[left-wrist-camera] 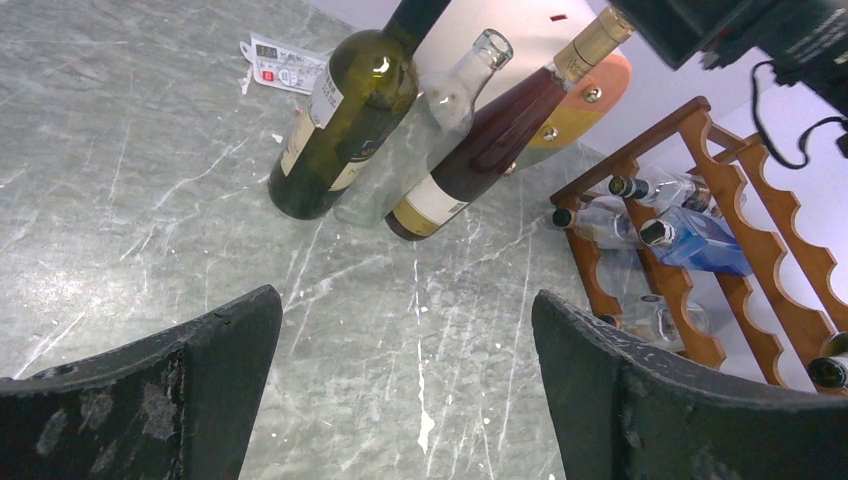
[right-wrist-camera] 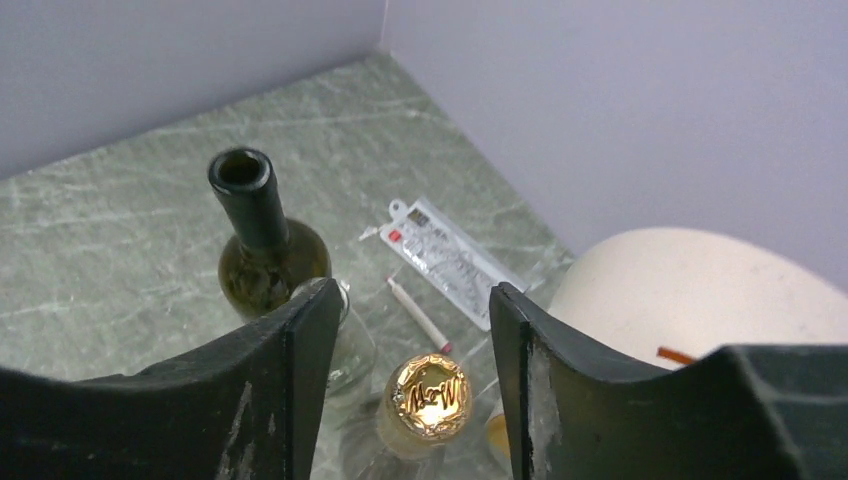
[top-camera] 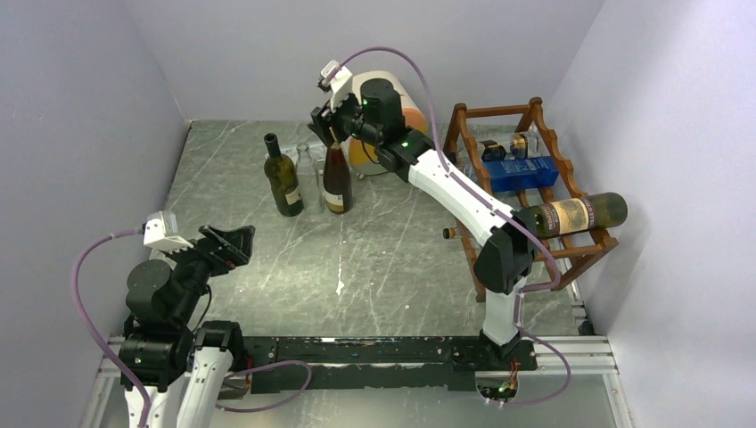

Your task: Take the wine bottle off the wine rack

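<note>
Nearest me the left gripper (top-camera: 230, 242) hangs wide apart, well left of the wine rack (top-camera: 455, 132). Farther out, if I raise the right gripper (right-wrist-camera: 410, 305) crooked, a finger could snag the neck and tip the wine bottle (top-camera: 336, 178) into the clear bottle (left-wrist-camera: 425, 140) beside it. It stands upright left of the rack, gold cap (right-wrist-camera: 428, 395) between, I think just below, the parted jaws
</note>
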